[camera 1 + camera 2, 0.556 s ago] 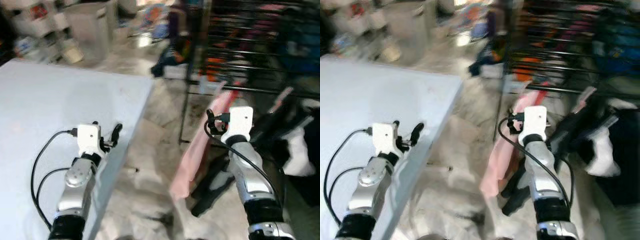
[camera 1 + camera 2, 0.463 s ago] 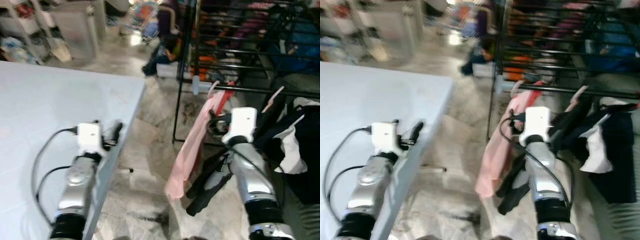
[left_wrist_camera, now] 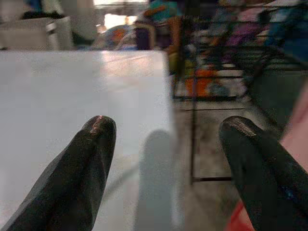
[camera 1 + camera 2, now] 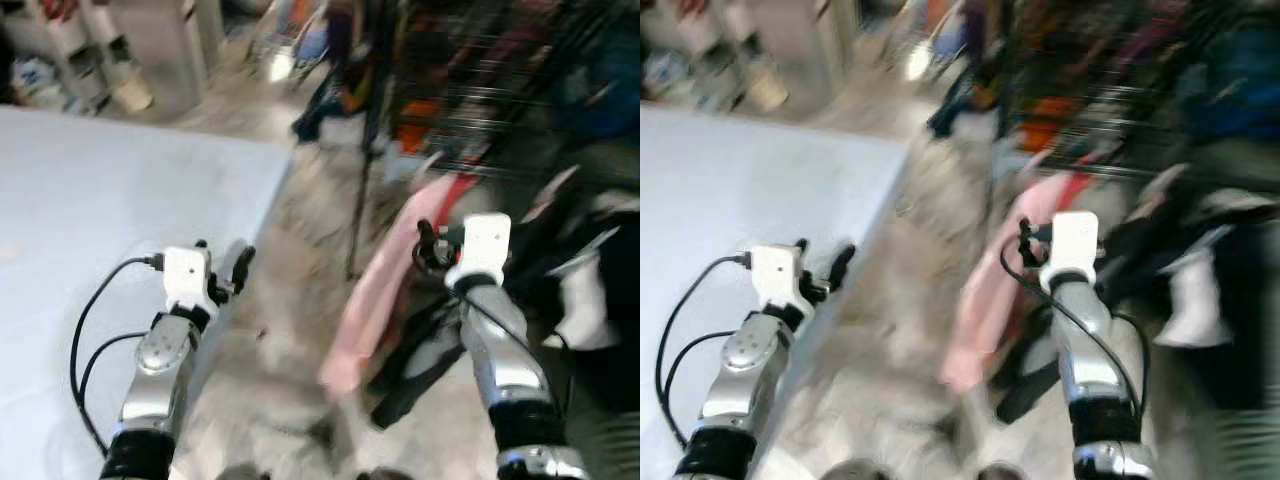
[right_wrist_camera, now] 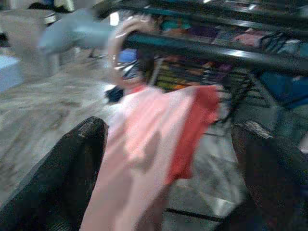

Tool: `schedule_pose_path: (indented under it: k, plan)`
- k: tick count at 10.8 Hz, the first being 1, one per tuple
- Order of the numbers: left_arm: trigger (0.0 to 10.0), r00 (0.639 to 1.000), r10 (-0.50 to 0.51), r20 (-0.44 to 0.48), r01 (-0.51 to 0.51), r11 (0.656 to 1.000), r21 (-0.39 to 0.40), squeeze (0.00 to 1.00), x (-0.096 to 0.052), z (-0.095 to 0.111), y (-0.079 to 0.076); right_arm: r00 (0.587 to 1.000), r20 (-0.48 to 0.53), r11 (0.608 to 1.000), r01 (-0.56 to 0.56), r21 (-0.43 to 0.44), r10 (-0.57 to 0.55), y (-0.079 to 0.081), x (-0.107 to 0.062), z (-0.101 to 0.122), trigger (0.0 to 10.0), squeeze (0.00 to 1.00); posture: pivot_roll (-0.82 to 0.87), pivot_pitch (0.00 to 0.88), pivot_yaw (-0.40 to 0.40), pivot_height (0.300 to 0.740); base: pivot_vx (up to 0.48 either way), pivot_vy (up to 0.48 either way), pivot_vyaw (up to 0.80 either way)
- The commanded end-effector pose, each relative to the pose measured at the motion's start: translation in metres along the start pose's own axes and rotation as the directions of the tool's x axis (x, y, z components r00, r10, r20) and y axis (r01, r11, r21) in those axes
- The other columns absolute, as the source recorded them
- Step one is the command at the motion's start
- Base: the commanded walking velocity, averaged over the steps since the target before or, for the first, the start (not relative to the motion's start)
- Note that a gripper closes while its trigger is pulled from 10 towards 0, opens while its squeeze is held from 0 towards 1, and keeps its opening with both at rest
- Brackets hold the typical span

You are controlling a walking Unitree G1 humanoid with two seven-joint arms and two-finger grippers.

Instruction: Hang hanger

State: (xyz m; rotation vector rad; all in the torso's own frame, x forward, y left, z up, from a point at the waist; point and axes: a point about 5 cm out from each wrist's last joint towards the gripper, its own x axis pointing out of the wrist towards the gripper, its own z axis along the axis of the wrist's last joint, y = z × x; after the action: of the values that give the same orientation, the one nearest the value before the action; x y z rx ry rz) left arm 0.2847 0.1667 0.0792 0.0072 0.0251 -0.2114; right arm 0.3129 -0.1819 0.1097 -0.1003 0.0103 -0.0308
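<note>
A pink garment (image 4: pixel 375 300) hangs on a pale pink hanger whose hook (image 5: pixel 126 45) sits over a dark bar (image 5: pixel 216 50) of the black clothes rack (image 4: pixel 470 90). My right gripper (image 4: pixel 425 245) is held up just in front of that garment, open (image 5: pixel 171 126), with nothing between its fingers. My left gripper (image 4: pixel 225 265) is raised over the right edge of the white table (image 4: pixel 90 200), open and empty (image 3: pixel 168 124). The head views are blurred.
Dark and white garments (image 4: pixel 590 300) hang on the rack to the right of the pink one, and some dark cloth reaches the floor. Bins and boxes (image 4: pixel 150 40) stand at the back left. Marble floor lies between table and rack.
The whole picture has shifted slightly and blurred, so the camera has moved. Both arms keep about the same raised pose and both grippers stay open.
</note>
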Motion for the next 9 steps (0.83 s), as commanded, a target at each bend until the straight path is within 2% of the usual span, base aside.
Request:
schedule_pose_path:
  k: [1,3,6,7,9]
  plan:
    - [10.0,1.0,-0.013,0.019,0.013,1.0,0.006,0.0,0.0013,0.0045,-0.0005,1.0,0.001,1.0,0.011,0.002,-0.011,-0.0002,0.0017,0.0011,10.0,0.0,0.03,0.0,0.02,0.74,0.454,0.0,0.0]
    - [10.0,1.0,-0.016,0.018,0.016,1.0,-0.005,0.0,0.0018,0.004,-0.0026,1.0,0.003,1.0,0.013,0.002,-0.013,0.0009,0.0021,0.0015,10.0,0.0,0.03,0.0,0.021,0.74,0.45,0.0,0.0]
    - [10.0,0.999,-0.002,-0.032,0.0,0.998,-0.056,0.0,0.0022,-0.002,-0.0025,1.0,-0.005,1.0,0.019,-0.001,-0.019,0.0014,0.0002,-0.0012,10.0,0.0,0.03,0.0,0.022,0.74,0.301,0.364,0.0]
    - [10.0,1.0,-0.011,-0.008,0.01,1.0,-0.026,0.0,0.0025,0.0007,-0.0028,1.0,-0.007,1.0,0.022,-0.003,-0.022,0.0017,0.0005,-0.0014,10.0,0.0,0.03,0.0,0.021,0.74,0.0,0.446,0.0]
    - [10.0,1.0,-0.009,-0.01,0.009,1.0,-0.016,0.0,0.0009,0.0001,-0.0053,0.999,-0.009,0.999,0.036,-0.01,-0.037,0.0004,0.001,-0.001,10.0,0.0,0.03,0.0,0.02,0.74,0.0,0.0,0.0]
